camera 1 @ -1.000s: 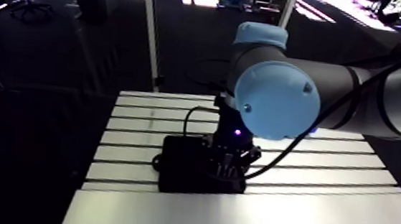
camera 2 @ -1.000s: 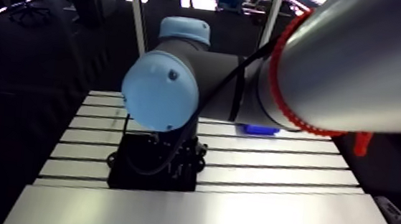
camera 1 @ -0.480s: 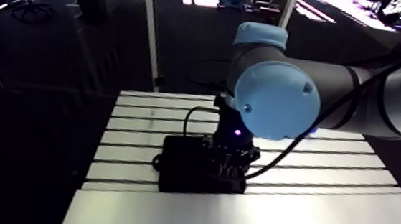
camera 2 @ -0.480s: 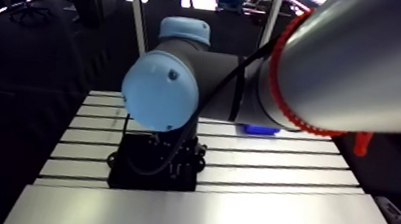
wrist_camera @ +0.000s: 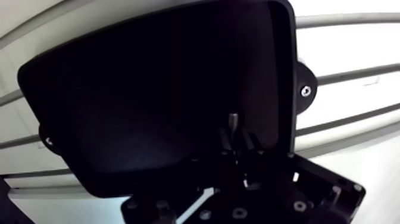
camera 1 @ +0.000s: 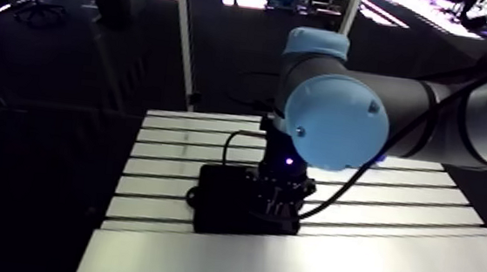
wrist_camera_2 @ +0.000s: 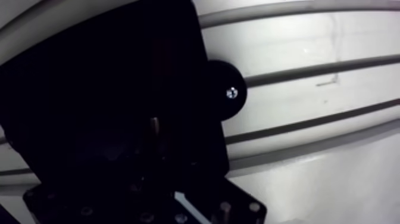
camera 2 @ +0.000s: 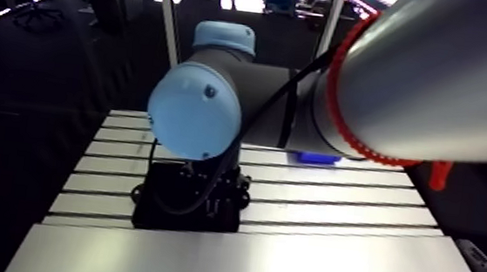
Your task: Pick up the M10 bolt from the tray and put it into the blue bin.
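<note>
The black tray (wrist_camera: 149,95) lies on the slotted table, and my gripper (wrist_camera: 238,138) is down inside it near one side wall. Its two dark fingers stand close together, and a small grey M10 bolt (wrist_camera: 233,120) sticks out from between their tips. The bolt shows again in the other wrist eye (wrist_camera_2: 154,126). In the arm view the wrist and gripper (camera 1: 277,205) reach into the tray (camera 1: 222,201). A sliver of the blue bin (camera 2: 315,158) shows behind the arm on the far side of the table; most of it is hidden.
The tray has round mounting tabs (wrist_camera: 305,91) at its sides. Bare slotted aluminium table (camera 1: 166,151) surrounds it, with a smooth plate (camera 1: 302,267) at the near side. An upright post (camera 1: 184,43) stands at the table's far edge.
</note>
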You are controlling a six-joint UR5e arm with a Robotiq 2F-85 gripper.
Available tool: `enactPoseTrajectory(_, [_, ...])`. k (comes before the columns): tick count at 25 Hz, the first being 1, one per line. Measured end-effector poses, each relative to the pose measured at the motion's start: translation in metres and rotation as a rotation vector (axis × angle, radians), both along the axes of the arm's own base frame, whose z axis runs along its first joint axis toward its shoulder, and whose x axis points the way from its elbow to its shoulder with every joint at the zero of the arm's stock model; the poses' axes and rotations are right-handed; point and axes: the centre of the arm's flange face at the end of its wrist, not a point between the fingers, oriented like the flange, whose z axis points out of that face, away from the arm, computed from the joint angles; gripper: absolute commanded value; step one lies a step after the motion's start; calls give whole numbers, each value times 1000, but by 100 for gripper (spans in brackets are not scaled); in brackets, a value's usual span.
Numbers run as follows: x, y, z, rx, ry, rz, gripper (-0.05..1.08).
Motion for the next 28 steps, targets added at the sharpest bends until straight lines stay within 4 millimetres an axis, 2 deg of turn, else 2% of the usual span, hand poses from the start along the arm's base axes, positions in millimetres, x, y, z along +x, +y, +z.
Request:
enactPoseTrajectory(7, [-1, 0, 4, 1, 0, 11, 100])
enactPoseTrajectory(10, [-3, 0, 12, 2, 3, 13, 100])
enactPoseTrajectory(17, [-9, -1, 40, 1, 23, 16, 100])
enactPoseTrajectory(28, [-18, -6, 100, -3, 90, 23, 99])
